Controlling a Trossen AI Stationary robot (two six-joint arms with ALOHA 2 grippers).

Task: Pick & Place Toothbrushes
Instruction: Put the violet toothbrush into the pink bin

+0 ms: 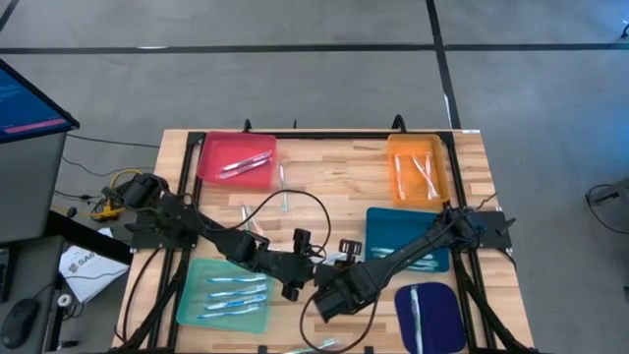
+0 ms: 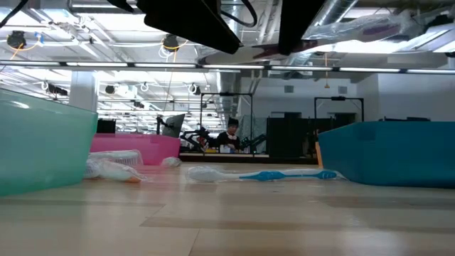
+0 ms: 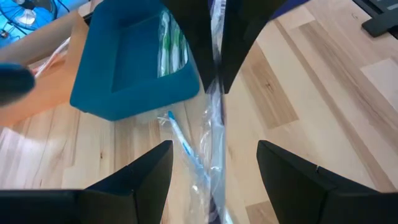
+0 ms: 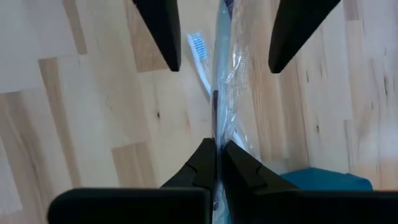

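Observation:
My right gripper (image 4: 217, 149) is shut on a toothbrush in a clear wrapper (image 4: 225, 74) near the middle of the table's near side (image 1: 329, 293). My left gripper (image 3: 214, 148) faces it, open (image 1: 298, 264). Its fingers stand on either side of one end of the wrapper without touching. A loose white and blue toothbrush (image 3: 180, 137) lies flat on the wood below (image 2: 263, 174). More toothbrushes lie in the light green tray (image 1: 192, 295), pink tray (image 1: 211, 162), orange tray (image 1: 398, 177), teal tray (image 1: 383, 224) and dark blue tray (image 1: 442, 320). My right gripper pinches the wrapped toothbrush between its two fingers near its middle. The toothbrush lies across the fingertips and sticks out on both sides, one end toward the left gripper. The wrapper's far end (image 4: 227, 37) reaches between the left gripper's open fingers.
Five trays ring the working area, with the teal tray (image 3: 124, 81) just beyond the grippers. A black cable loops over the wood (image 1: 295, 202) behind the left arm. A monitor (image 1: 29, 98) and cables sit off the table's left edge. People show far off in the room.

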